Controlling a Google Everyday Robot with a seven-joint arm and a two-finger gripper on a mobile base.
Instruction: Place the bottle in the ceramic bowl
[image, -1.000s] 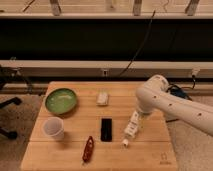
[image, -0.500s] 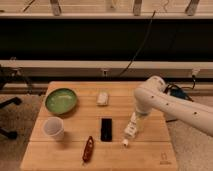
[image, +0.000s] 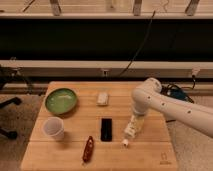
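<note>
Across the wooden surface (image: 150, 155) nothing among the loose objects has shifted. The change is all in the white arm (image: 175, 107), which reaches in from the right. Over the last second it has eased a little to the left and lower, so its end now hangs just above the target.

The ceramic bowl (image: 61, 100), green and empty, remains at the far left corner. The translucent cup (image: 53, 128) stands just in front of it.

The bottle (image: 131, 129) lies tilted on the right half of the surface, cap toward the near edge, in the same spot as before and well apart from the bowl. The tool (image: 137, 118) is over the bottle's upper end. Whether it has clenched on the bottle or is only poised around it I cannot tell, since the arm's own bulk covers that spot.

Between bottle and bowl lie a black flat object (image: 106, 129), a pale block (image: 102, 98) and, nearest the front, a slender red-brown object (image: 88, 148).

My reading is that the reach is finishing and the grasp is at hand. The lift and the carry leftward to the bowl are not yet done.
</note>
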